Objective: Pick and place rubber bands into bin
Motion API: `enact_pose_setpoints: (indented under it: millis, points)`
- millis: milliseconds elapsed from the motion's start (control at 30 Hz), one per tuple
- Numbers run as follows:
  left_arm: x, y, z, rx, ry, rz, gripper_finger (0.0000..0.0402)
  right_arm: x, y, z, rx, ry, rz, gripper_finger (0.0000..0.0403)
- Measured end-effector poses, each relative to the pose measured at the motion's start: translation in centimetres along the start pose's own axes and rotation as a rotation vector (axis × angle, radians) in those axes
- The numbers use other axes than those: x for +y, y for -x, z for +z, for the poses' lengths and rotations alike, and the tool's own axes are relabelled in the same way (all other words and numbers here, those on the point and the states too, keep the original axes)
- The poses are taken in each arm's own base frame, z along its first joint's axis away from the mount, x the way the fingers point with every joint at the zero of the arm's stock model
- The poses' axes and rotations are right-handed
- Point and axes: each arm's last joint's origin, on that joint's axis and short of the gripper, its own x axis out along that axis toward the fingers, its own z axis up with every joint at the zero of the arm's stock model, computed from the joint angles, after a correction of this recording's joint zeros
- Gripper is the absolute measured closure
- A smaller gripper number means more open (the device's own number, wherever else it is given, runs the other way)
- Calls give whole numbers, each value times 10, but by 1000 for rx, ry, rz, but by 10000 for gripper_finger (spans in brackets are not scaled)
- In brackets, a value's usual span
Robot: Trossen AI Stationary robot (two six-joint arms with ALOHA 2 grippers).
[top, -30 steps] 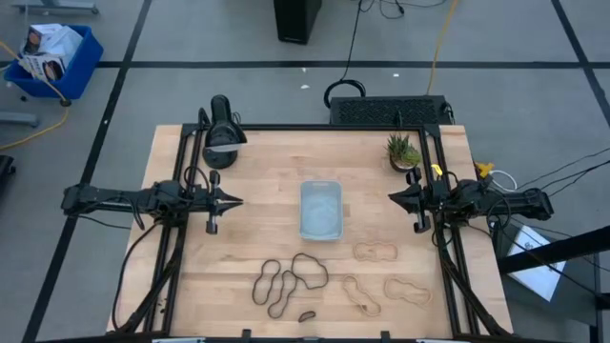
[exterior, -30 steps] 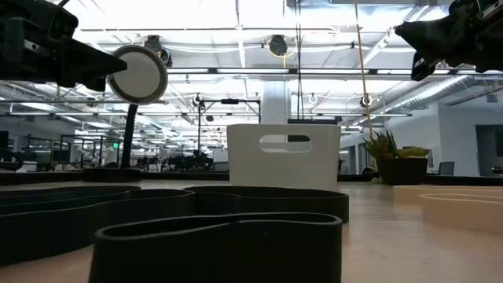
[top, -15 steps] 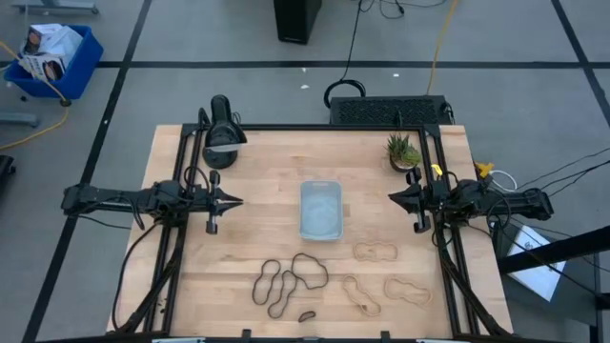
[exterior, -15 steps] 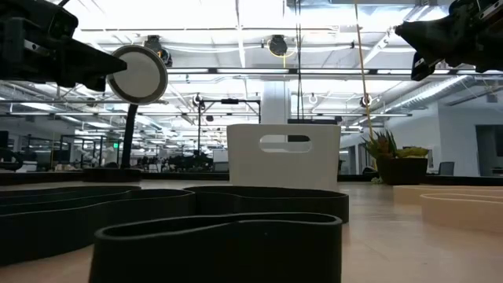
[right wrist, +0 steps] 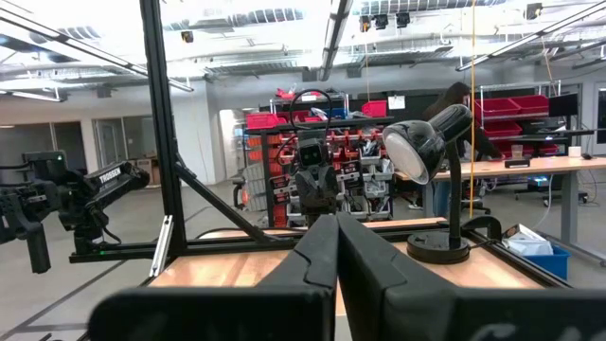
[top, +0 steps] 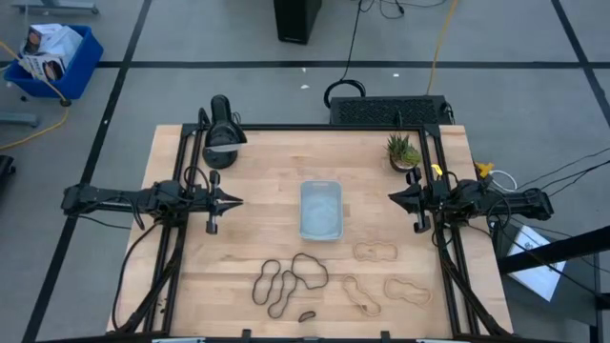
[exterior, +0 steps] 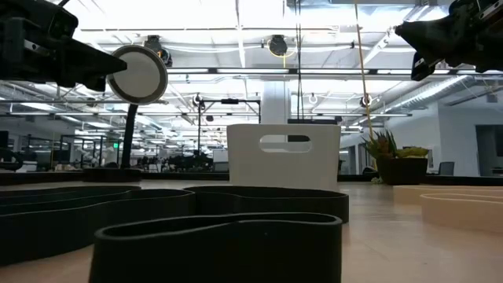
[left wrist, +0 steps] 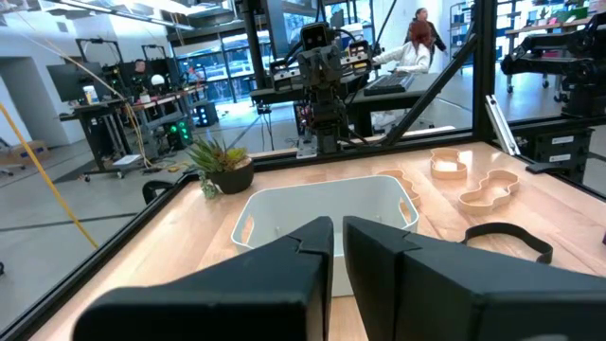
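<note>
Dark and tan floppy rubber bands [top: 291,283] are lying near the translucent pale plastic bin [top: 320,211]; left gripper [top: 232,201] and right gripper [top: 396,198] are hovering pinched closed, empty, flanking it

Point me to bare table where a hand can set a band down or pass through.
Free: the strip between the bin and the left hand, and the one between the bin and the right hand. Also behind the bin, between desk lamp and potted plant. Crowded: near edge, dark rubber bands and tan rubber bands.

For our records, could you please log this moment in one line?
left hand: shut, idle | right hand: shut, idle | bin: empty | rubber bands: on table
</note>
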Motion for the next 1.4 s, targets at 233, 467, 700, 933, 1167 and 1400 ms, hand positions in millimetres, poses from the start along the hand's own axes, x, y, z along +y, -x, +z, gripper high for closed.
enact_pose_setpoints:
  millis: [233,467,700,933,1167,1400]
  points:
    - [0,0,0,1,0,0,364,0,0,0,1,0,0,403]
    - [0,0,0,0,0,0,364,0,0,0,0,0,0,403]
    - [0,0,2,-16,-2,3,364,0,0,0,0,0,0,403]
    - [1,0,4,-46,196,-1,364,0,0,0,0,0,0,403]
    - [1,0,7,-70,335,9,364,0,0,0,-1,12,0,403]
    - [0,-1,4,-39,439,12,364,-2,0,1,-2,223,-69,403]
